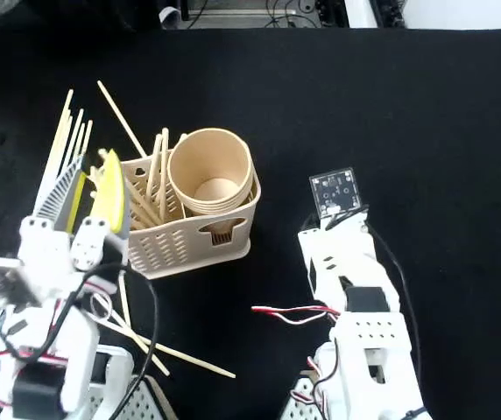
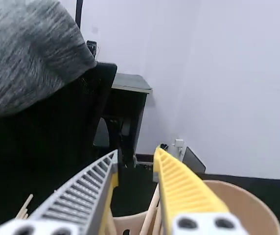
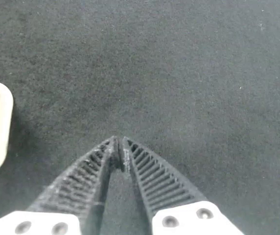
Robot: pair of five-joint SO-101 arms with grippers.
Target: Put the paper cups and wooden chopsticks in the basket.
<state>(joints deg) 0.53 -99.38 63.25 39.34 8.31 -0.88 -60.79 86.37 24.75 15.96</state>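
Fanned sticks: several pale wooden chopsticks [image 1: 65, 140] spread just outside the left claw's grey finger, their long axes running away from the arm. Whether they rest on the black cloth table [image 1: 391, 114] cannot be told.
Left claw [image 1: 93, 162]: the grey and yellow fingers stand apart with nothing seen clamped between them. It hangs raised at the basket's left end, tips pointing away from its base.
Loose sticks: a few thin wooden chopsticks [image 1: 176, 357] lie flat on the cloth beside the left arm's base. They cross each other, and the longest slants toward the right arm.
Key relation: the loose sticks lie behind the left claw, back toward its own base. The left arm is clearly nearer, and it would likely need to draw back, tip down and close across that slant.
Basket: the cream slotted plastic basket [image 1: 189, 245] stands upright, with stored chopsticks [image 1: 154, 179] in its left compartment.
Cups: a stack of tan paper cups [image 1: 211, 157] sits nested upright in the right compartment.
Right claw [image 3: 116, 142]: the black fingers are closed tip to tip and empty, over the cloth to the right of the basket.
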